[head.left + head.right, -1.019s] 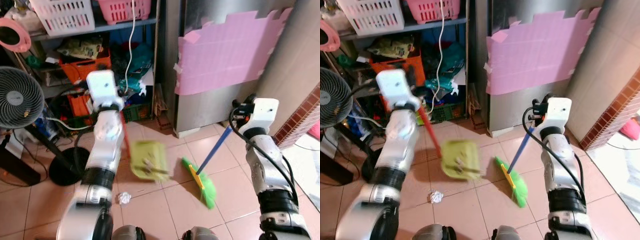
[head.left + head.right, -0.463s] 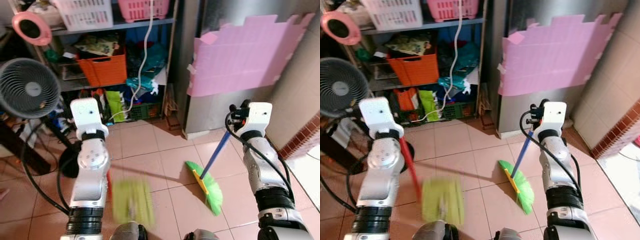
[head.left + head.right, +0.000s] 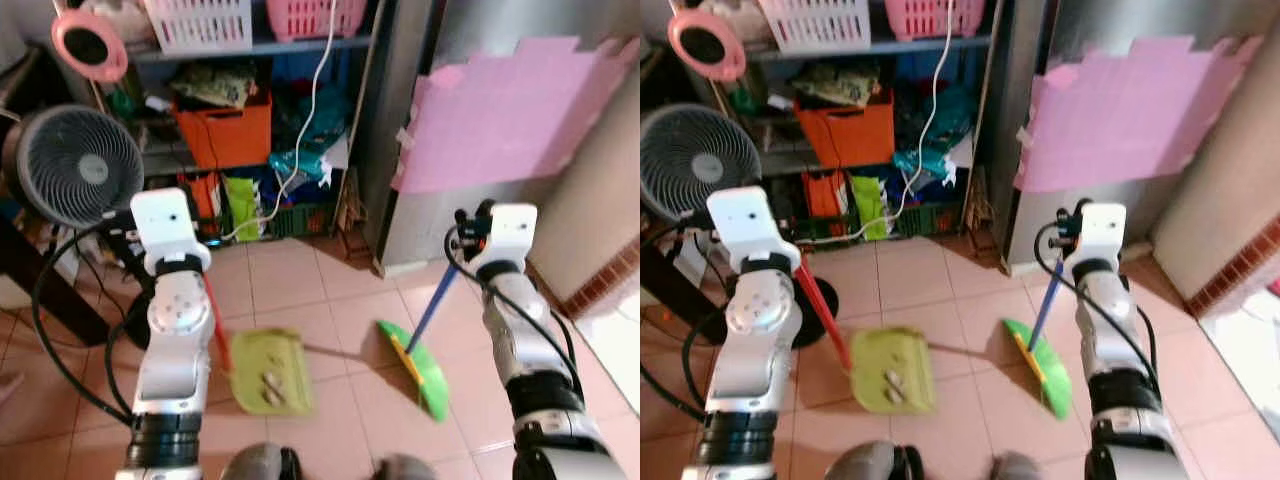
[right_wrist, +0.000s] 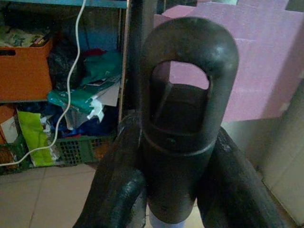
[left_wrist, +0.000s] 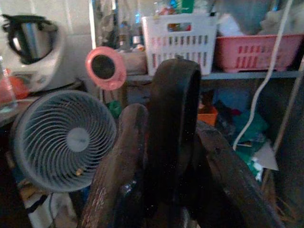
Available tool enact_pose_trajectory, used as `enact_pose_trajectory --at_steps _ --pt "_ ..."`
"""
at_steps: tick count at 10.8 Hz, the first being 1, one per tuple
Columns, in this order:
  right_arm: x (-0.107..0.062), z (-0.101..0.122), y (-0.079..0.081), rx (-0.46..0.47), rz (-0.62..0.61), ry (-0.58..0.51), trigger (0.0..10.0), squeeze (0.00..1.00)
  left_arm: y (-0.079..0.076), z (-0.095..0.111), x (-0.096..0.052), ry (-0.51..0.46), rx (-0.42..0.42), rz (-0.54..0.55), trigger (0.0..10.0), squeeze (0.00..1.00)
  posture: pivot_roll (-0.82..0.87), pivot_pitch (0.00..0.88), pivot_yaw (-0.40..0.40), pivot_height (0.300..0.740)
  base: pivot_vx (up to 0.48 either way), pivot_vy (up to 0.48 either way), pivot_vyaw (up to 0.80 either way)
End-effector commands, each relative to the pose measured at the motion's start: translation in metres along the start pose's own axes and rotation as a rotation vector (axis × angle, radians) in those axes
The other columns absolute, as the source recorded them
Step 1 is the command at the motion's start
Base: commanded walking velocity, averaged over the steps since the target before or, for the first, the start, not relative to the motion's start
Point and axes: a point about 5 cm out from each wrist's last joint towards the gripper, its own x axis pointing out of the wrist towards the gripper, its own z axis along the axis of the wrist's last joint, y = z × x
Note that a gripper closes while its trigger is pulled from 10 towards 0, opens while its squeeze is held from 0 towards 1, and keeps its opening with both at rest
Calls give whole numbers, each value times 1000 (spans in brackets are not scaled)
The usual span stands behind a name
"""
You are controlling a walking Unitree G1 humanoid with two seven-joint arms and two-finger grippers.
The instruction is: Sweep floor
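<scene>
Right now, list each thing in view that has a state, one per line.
left gripper: shut on the dustpan handle
right gripper: shut on the broom handle
green dustpan: on the floor, scraps inside
green broom: bristles on the tiles, handle slanted

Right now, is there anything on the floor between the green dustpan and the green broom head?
Mostly bare pink tile, in both eye views, between the dustpan and the broom head. A thin stick-like streak crosses it, too blurred to identify.
</scene>
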Motion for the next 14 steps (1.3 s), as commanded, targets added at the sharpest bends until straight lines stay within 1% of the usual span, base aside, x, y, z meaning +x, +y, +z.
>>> enact_pose_trajectory --at_steps 1,4,5,7,8,9,10,11,12,13,14 --pt "0 -4 -3 8 -3 15 10000 0 -6 14 2 -51 -13 -20 10000 0 -66 0 44 740 0 480 0" --pt "-2 -6 -3 6 0 18 10000 0 -6 13 2 -40 -9 -18 10000 0 -68 0 42 740 0 480 0" --pt "-3 -7 -3 6 -1 18 10000 0 -5 10 4 -23 -1 3 10000 0 -74 0 44 740 0 480 0" --pt "-6 -10 -6 1 -4 23 10000 0 -4 13 4 -37 19 11 10000 0 -76 0 43 740 0 480 0" --pt "-6 -10 -6 -1 -5 23 10000 0 0 14 5 -43 33 32 10000 0 -77 0 41 740 0 480 0" --pt "-7 -10 -6 -4 -5 24 10000 0 4 16 6 -71 51 46 10000 0 -76 0 39 740 0 480 0" --pt "-8 -10 -7 -6 -4 26 10000 0 11 15 6 -99 97 72 10000 0 -78 0 36 740 0 0 0" --pt "-8 -10 -7 -7 -3 27 10000 0 12 14 7 -108 115 76 10000 0 -78 0 33 740 0 0 0" --pt "-11 -12 -7 -8 1 30 10000 0 13 8 11 -118 143 88 10000 0 -84 0 28 740 0 0 0" --pt "-16 -14 -8 -10 8 36 10000 0 9 -3 17 -106 174 88 10000 0 -90 0 21 740 0 0 0" --pt "-20 -14 -7 -9 13 32 10000 0 4 -14 21 -88 183 79 10000 0 -103 0 19 740 0 0 0"
